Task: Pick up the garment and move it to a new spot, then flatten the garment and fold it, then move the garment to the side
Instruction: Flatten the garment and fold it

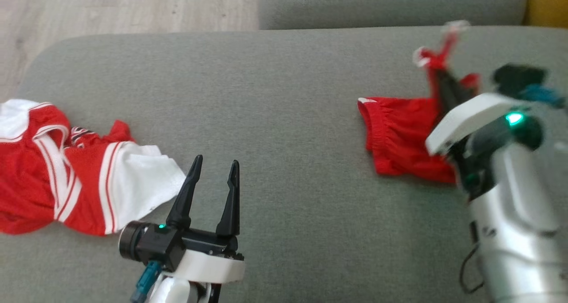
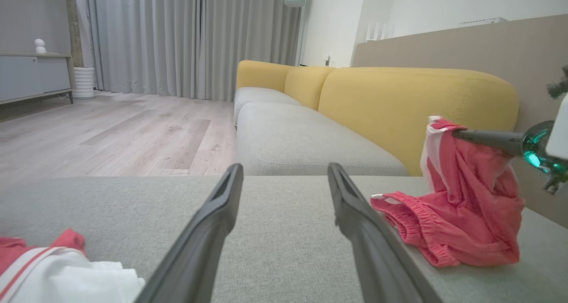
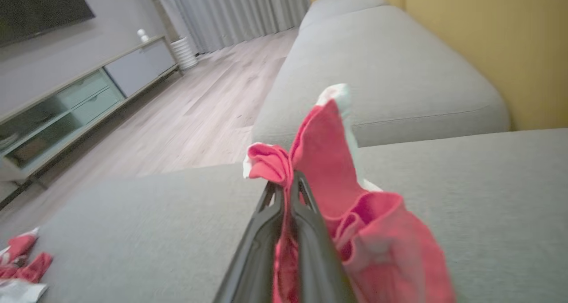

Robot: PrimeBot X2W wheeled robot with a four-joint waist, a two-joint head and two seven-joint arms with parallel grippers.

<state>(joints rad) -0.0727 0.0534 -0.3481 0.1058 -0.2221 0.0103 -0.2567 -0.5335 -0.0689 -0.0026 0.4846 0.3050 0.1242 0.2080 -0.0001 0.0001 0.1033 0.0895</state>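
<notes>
A pair of red shorts with white trim hangs from my right gripper, which is shut on one edge of them and holds it off the grey cushion. The lower part of the shorts still rests on the cushion. In the right wrist view the two fingers are pressed together with the red cloth bunched over their tips. My left gripper stands open near the front of the cushion, nothing between its fingers.
A red and white jersey lies crumpled at the cushion's left end, just left of my left gripper. Yellow sofa backrests rise behind the seat. Wooden floor lies beyond the far edge.
</notes>
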